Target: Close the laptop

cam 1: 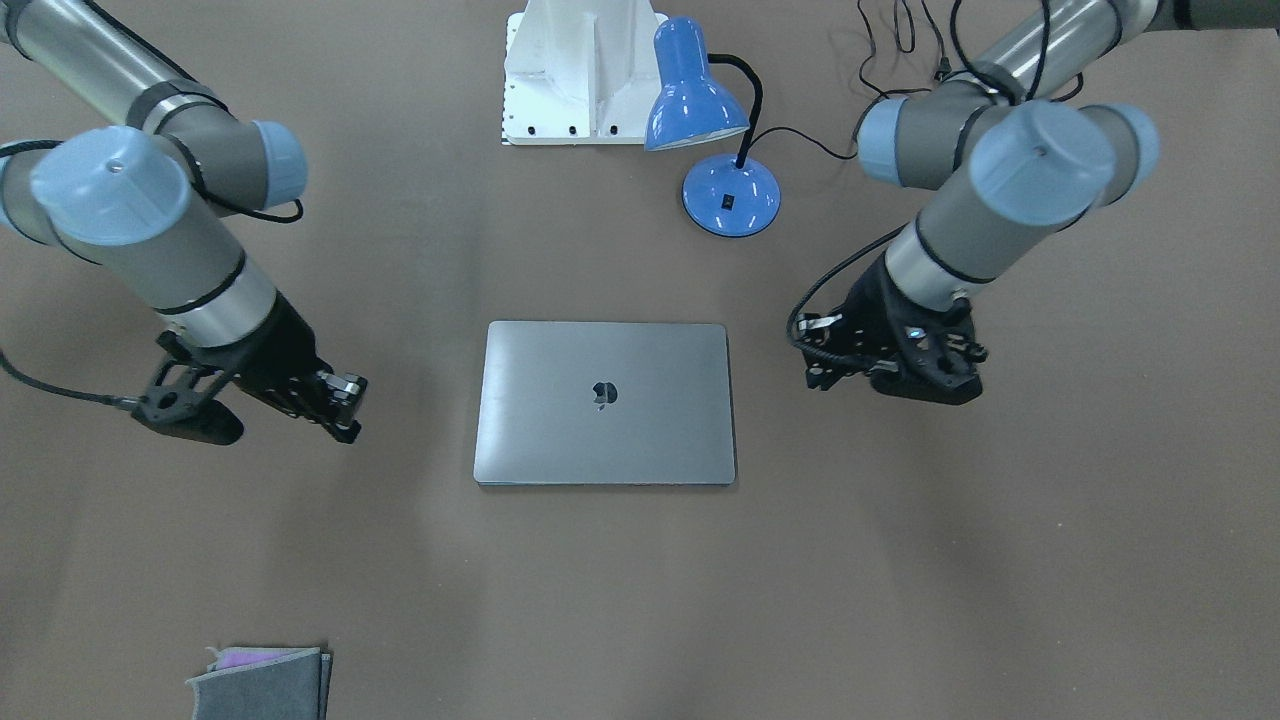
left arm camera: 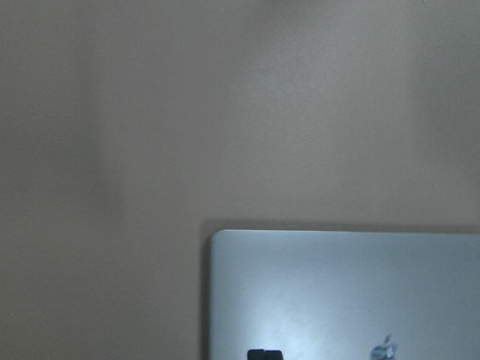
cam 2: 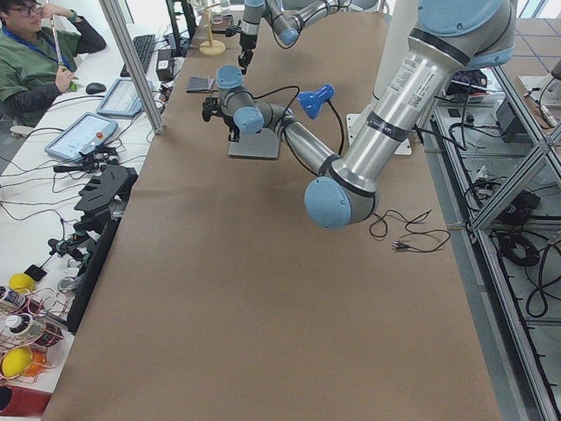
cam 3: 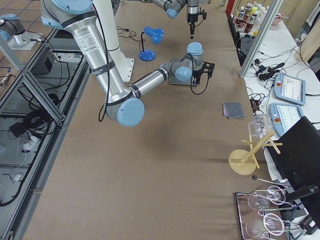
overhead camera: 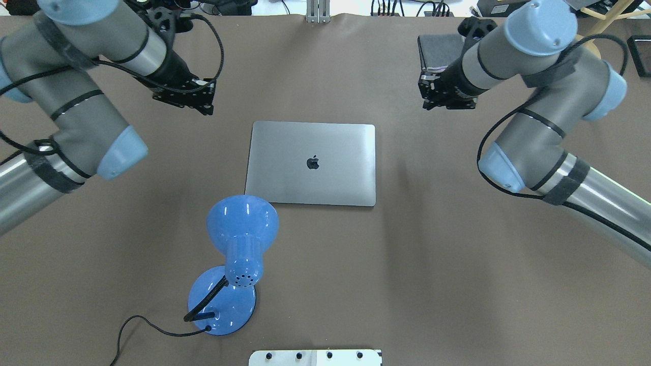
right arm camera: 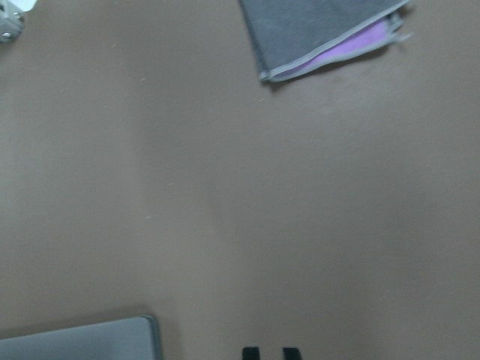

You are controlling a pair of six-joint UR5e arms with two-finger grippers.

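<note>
Overhead exterior view: laptop (overhead camera: 311, 162) shut, lid flat down with the dark apple logo upward, lying on the brown desk (overhead camera: 457, 284). Sits between the two pincers, apart from both and nearer the robot's base than either. Left pincer (overhead camera: 193, 99) above the desk, just off the laptop's far left corner, touching nothing. In the left wrist view, only one dark block of fingertips (left arm camera: 264, 354) at the bottom edge, no gap visible: pressed together and empty, with that corner of the grey lid below. Right pincer (overhead camera: 445, 99) likewise raised, off the laptop's far right corner and clear of it. In the right wrist view, two dark fingertips (right arm camera: 251, 352) with a narrow gap between them, barely parted, nothing held; a sliver of the laptop's corner low and to one side of them. Beyond the right pincer, farther from the robot, a grey felt pouch (right arm camera: 322, 34) with a purple lining showing at its open edge, flat on the desk and well apart from the laptop. On the robot's side of the laptop, toward the left pincer's half, a blue desk lamp (overhead camera: 241, 229), shade raised near the laptop's near left corner; seen apart from the laptop in the exterior front-facing view. Black lamp cord (overhead camera: 147, 325) trailing over the desk from the round base.
</note>
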